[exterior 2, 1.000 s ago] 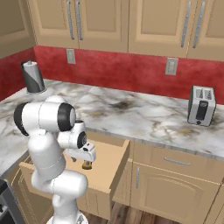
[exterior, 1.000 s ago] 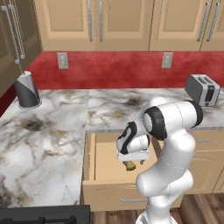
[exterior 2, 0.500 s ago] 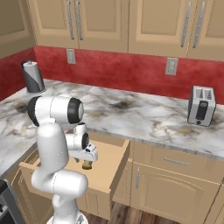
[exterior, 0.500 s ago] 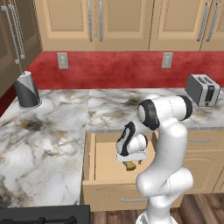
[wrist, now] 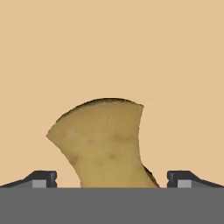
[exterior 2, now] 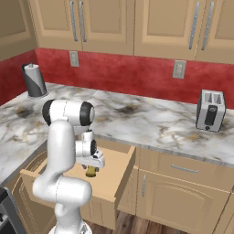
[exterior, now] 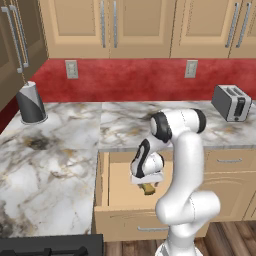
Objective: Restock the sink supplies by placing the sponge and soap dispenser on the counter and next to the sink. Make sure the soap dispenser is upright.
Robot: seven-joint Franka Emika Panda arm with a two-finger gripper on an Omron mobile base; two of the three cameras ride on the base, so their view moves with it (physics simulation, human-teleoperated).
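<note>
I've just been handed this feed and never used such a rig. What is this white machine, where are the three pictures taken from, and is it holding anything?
It is a white robot arm on a driving base. Two pictures come from base cameras behind it, left and right; the third looks along its hand. The gripper hangs open inside a pulled-out drawer, its fingertips either side of a yellowish-tan sponge, which it does not grip yet. On the marble counter stand a silver toaster and a dark grey-and-white cylinder.
</note>
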